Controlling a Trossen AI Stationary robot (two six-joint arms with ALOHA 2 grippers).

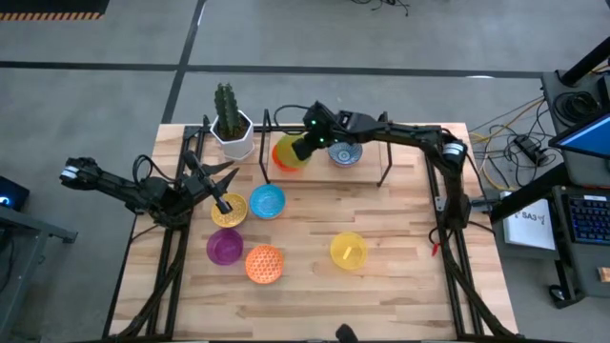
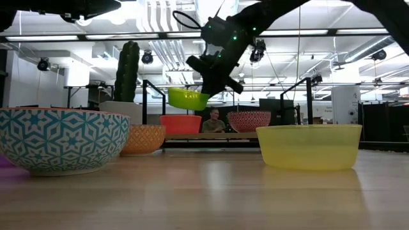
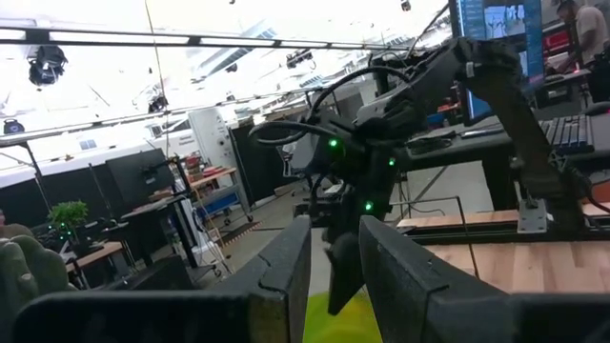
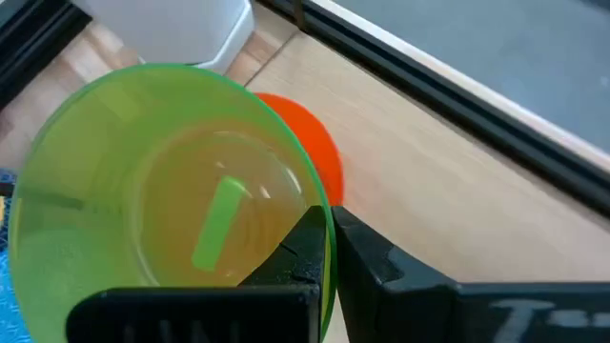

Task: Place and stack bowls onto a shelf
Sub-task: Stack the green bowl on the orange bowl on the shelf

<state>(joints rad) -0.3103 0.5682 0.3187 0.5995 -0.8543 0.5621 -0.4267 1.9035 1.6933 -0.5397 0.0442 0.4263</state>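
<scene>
Right gripper: jaws clamped on the green bowl's rim, above the red-orange bowl on the shelf. Left gripper: over the gold bowl, jaws narrowly parted. Legible writing: roughly "SA3", on the white box right of the table.

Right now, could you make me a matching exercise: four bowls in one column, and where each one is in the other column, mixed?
Bowls:
1. green bowl
2. red-orange bowl
3. yellow bowl
4. purple bowl

Places:
A. on the shelf
B. held in the air by the right pincer
C. on the table, next to the orange patterned bowl
D. alone on the table's right half

Pairs: 1-B, 2-A, 3-D, 4-C
</scene>
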